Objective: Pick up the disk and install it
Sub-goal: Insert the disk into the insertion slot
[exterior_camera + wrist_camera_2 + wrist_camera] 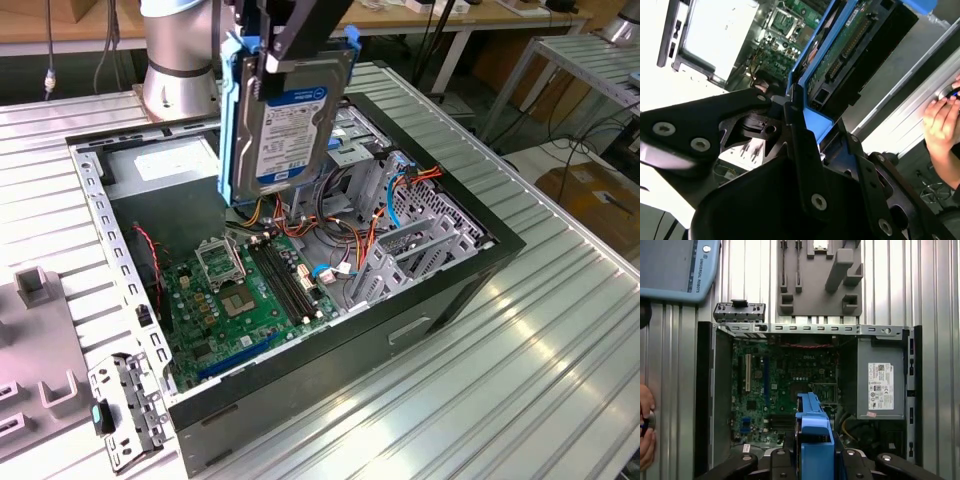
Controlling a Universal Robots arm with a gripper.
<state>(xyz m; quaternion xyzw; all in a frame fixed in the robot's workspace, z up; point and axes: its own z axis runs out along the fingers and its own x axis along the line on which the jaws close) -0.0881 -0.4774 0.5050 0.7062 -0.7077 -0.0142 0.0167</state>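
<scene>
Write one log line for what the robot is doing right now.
gripper: shut on disk | position: held over open computer case | install: not done

Ribbed metal table [560, 380], wooden workbench [60, 28] behind, cardboard box [590, 205] beside.

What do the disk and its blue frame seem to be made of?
The flat silver-grey disk looks like bare metal, from its dull grey sheen. The blue carrier frame around it is probably moulded plastic: even, matte colour.
</scene>
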